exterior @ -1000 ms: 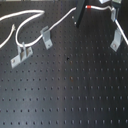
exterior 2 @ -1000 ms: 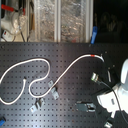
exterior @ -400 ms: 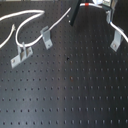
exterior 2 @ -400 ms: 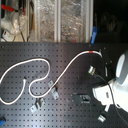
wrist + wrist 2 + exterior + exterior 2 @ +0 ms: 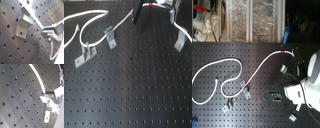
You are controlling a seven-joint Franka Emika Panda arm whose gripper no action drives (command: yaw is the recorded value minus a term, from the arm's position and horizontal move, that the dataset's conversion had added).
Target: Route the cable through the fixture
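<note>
Routing looks not done yet: the cable (image 5: 94, 22) lies in loops on the perforated tabletop (image 5: 134, 95), its red band (image 5: 152, 4) lifted near the pincer (image 5: 139, 12). In the first exterior view the loops run through the fixture's clips at left, with the cord seated in the left fork. Pincer state: cannot tell; the cable runs on past it.

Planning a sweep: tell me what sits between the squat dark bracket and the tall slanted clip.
Nothing. In the first exterior view the perforated board between the bracket and the fixture is bare; the cable runs higher in the picture.
</note>
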